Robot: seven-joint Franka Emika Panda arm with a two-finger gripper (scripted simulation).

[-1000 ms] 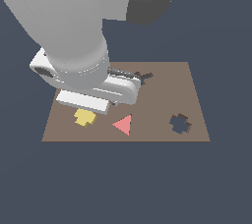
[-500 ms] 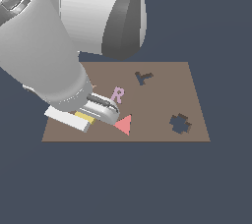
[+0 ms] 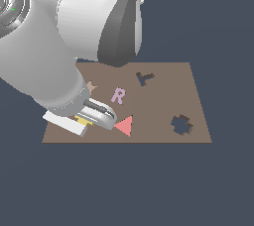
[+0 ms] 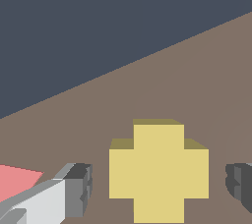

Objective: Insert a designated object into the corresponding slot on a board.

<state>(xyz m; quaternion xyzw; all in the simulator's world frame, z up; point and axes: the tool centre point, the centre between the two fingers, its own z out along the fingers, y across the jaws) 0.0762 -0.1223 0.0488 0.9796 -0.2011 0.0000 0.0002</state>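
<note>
The designated object, a flat yellow cross [image 4: 158,171], lies on the brown board [image 4: 211,70]. My gripper [image 4: 158,186] is open and straddles it. One grey fingertip [image 4: 78,188] stands on one side and the other fingertip [image 4: 239,181] on the opposite side, each with a gap to the block. In the exterior view my hand [image 3: 95,113] sits low over the board's near corner at that view's left, and only a sliver of the yellow cross [image 3: 81,119] shows beneath it. The slot [image 3: 182,124], a dark cross-shaped cutout, lies toward the exterior view's right on the board [image 3: 158,106].
A red triangle [image 3: 124,126] lies just beside my hand, between it and the slot. A pink letter R [image 3: 118,95] sits behind the triangle. A smaller dark Y-shaped cutout [image 3: 144,78] is near the board's far edge. My arm's bulk hides the board's left part.
My hand has come down over the yellow cross, which was in plain sight a second ago. The pink R, earlier hidden by the arm, now shows.
</note>
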